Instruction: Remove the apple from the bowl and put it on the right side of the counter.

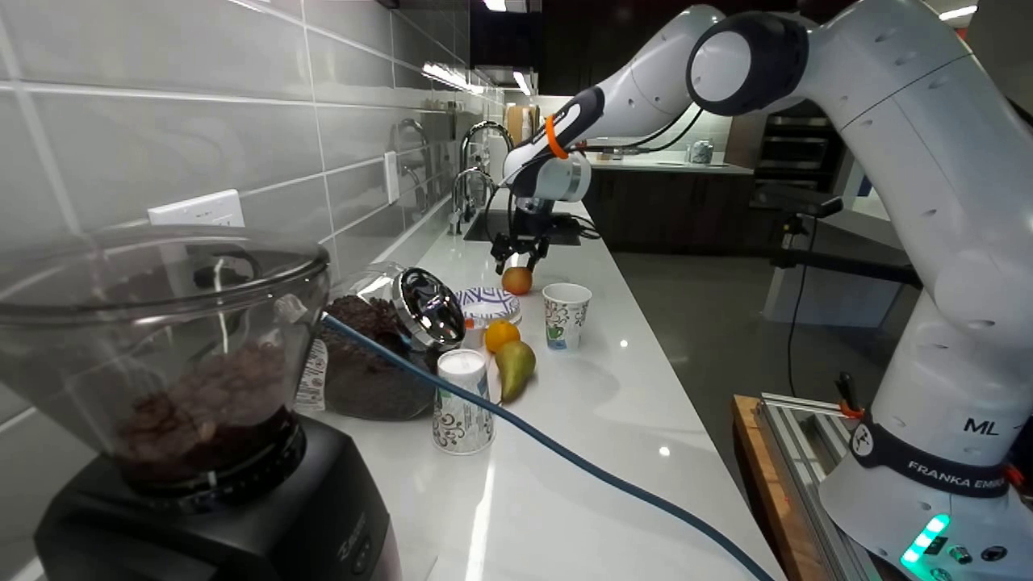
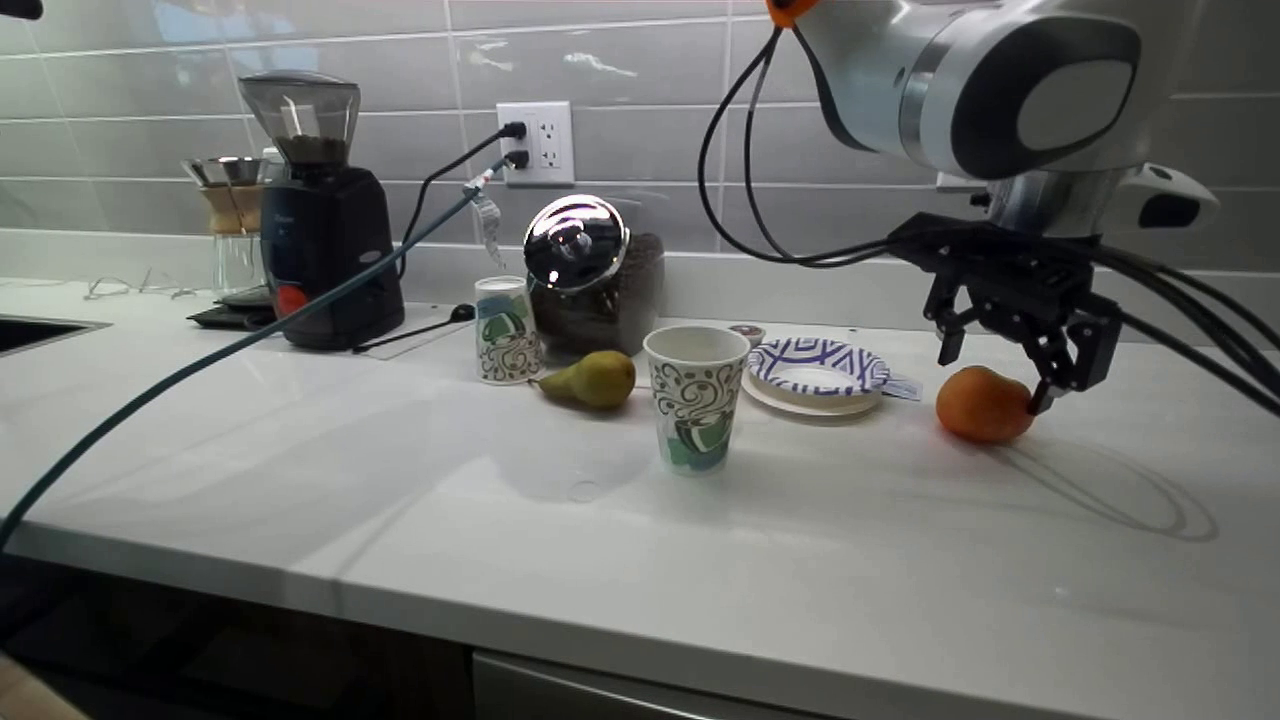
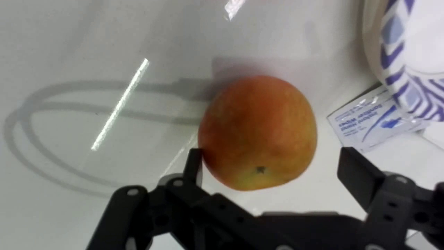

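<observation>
The apple (image 2: pixel 975 412), round and orange-red, sits on the glossy white counter (image 2: pixel 800 560) to the right of the blue-patterned paper bowl (image 2: pixel 762 362). It also shows in an exterior view (image 1: pixel 516 281) and in the wrist view (image 3: pixel 258 128). The bowl's rim shows at the right of the wrist view (image 3: pixel 392 62). My gripper (image 2: pixel 995 384) is open above the apple, pointing down. In the wrist view my gripper (image 3: pixel 270 154) has one finger against the apple's left edge; whether it touches I cannot tell. A gap separates the other finger from the apple.
An upright paper cup (image 2: pixel 697 405) stands left of the bowl. A pear (image 2: pixel 590 380), an orange fruit (image 1: pixel 501 336), an upturned cup (image 2: pixel 507 335) and a tilted jar (image 2: pixel 600 315) are nearby. A wipe packet (image 3: pixel 367 121) lies by the bowl. A blue cable (image 1: pixel 565 453) crosses the counter.
</observation>
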